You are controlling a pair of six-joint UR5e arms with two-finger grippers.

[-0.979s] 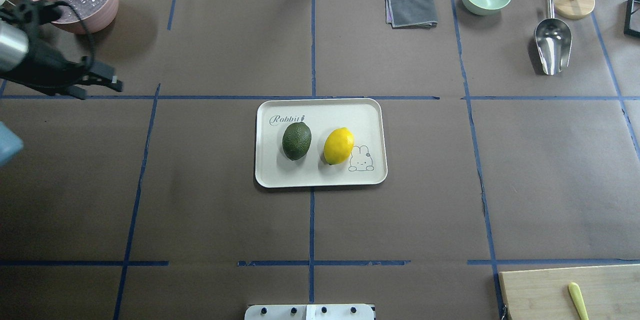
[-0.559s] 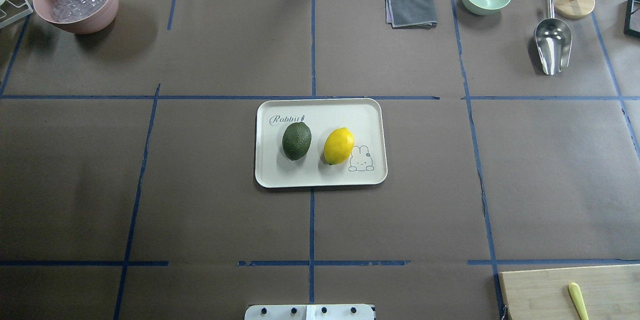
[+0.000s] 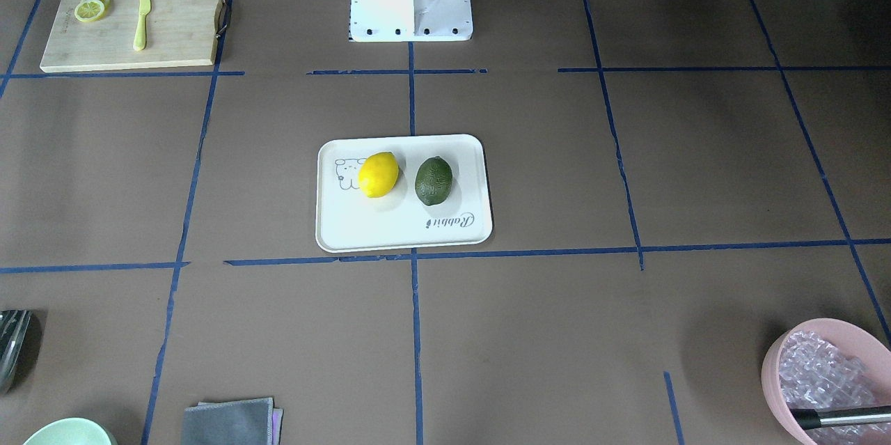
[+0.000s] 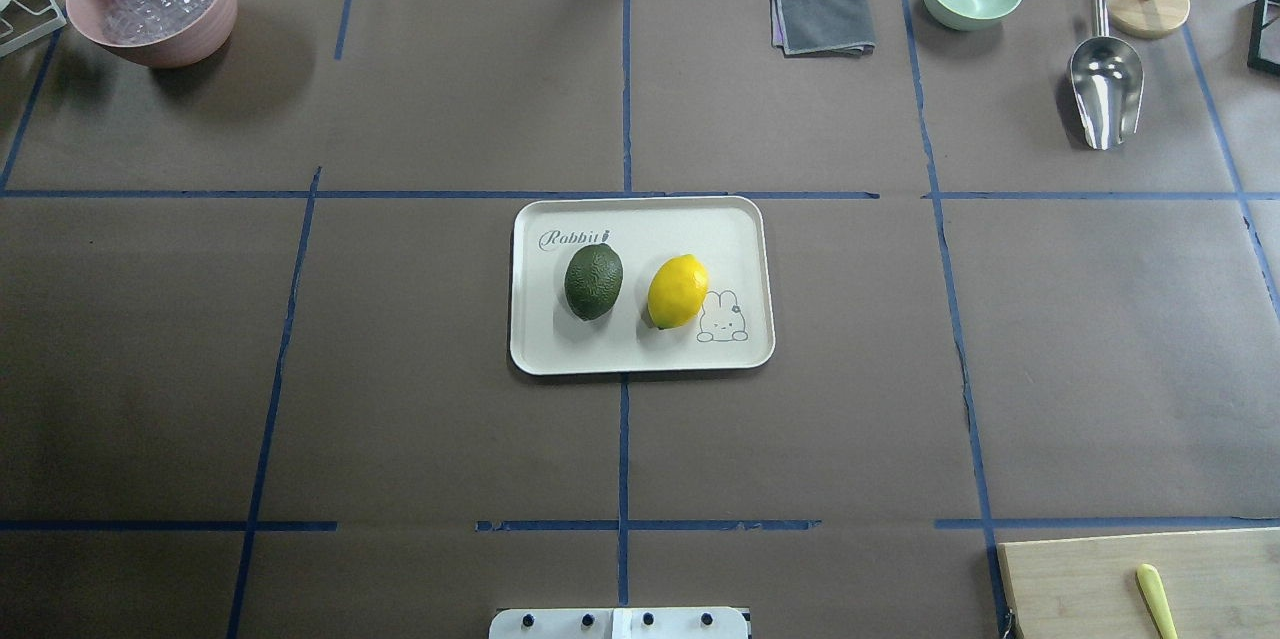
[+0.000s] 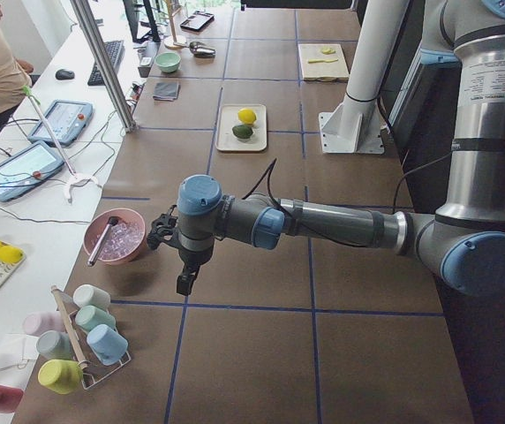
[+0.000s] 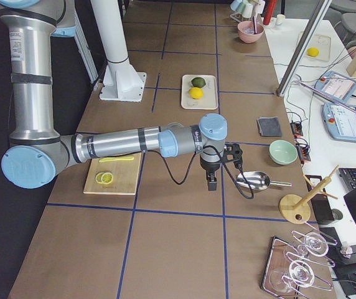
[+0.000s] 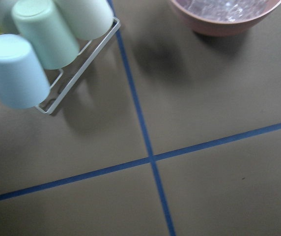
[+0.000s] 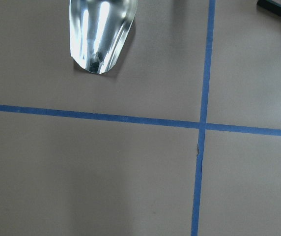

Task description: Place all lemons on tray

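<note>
Since the lemon and the avocado lie on the tray (image 4: 640, 359), the job looks done. The risk left, as I judge it, is a roll, because the oval fruit sits loose and a knock to the tray would send it off.

- Avocado sits at 9 o'clock of the yellow lemon (image 4: 677, 291), near it but apart.
- Left tool (image 5: 184, 283) hangs over the table (image 4: 400, 369) toward 10 o'clock, by the pink bowl (image 5: 116, 237).
- Right tool (image 6: 211, 182) is toward 2 o'clock, beside the steel scoop (image 6: 254, 180).
- Both tools are well away from the fruit. I cannot tell how far open either one is.
</note>
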